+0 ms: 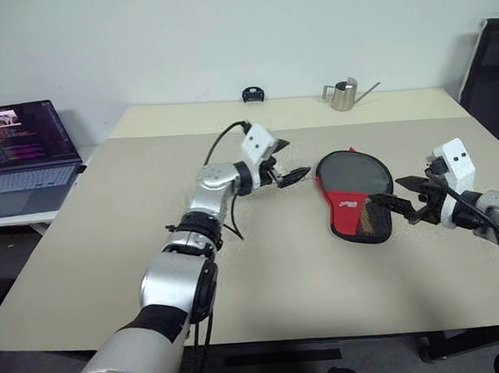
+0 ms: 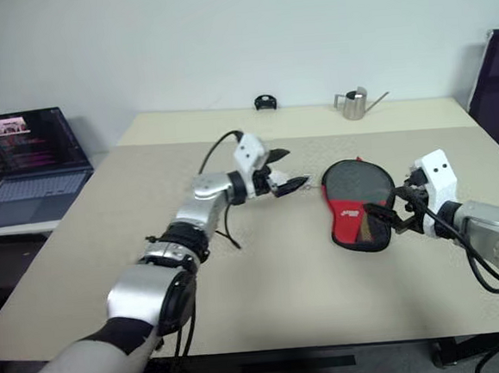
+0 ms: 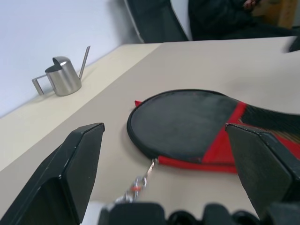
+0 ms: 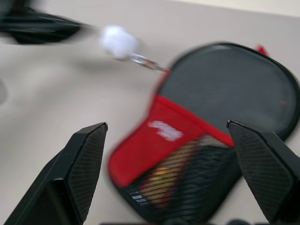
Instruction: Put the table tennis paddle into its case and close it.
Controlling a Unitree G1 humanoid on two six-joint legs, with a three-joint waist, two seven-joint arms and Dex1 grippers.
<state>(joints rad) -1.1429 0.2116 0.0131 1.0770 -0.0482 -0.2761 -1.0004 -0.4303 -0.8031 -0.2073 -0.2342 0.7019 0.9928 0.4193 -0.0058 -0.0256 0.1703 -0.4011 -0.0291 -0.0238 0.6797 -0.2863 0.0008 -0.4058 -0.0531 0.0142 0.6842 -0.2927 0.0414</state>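
Left tool (image 1: 294,175) spread wide, black fingers (image 3: 70,173) apart, nothing between them, held just above the beige surface (image 1: 133,247) and pointing across toward the right tool

Right tool (image 1: 399,202) also spread, fingers (image 4: 79,173) wide apart, empty, tips right at the lower edge of the soft paddle-shaped pouch case, black fabric with red lower panel (image 1: 354,191); contact cannot be told

Case lies flat on the surface between the two tools, closer to the right one, just beyond the left tool's tips. Round black end points away from the right tool, red panel with small white logo (image 4: 164,130) and black mesh pocket (image 4: 187,183) sits nearest the right tool's fingers

Small white ball on a short metal cord (image 4: 118,41) hangs off the case rim on the side toward the left tool, very close to the left tool's fingertips; the cord's chain (image 3: 138,183) runs from the rim toward the left tool's base in the left wrist view

Table tennis paddle cannot be made out separately; something light shows through the mesh, can't tell what

Further out from the left tool: small steel watering can with thin spout (image 1: 343,94) on the far surface edge, small black object (image 1: 253,94) near it, open laptop with lit screen (image 1: 22,157) on a side desk well off past the left arm
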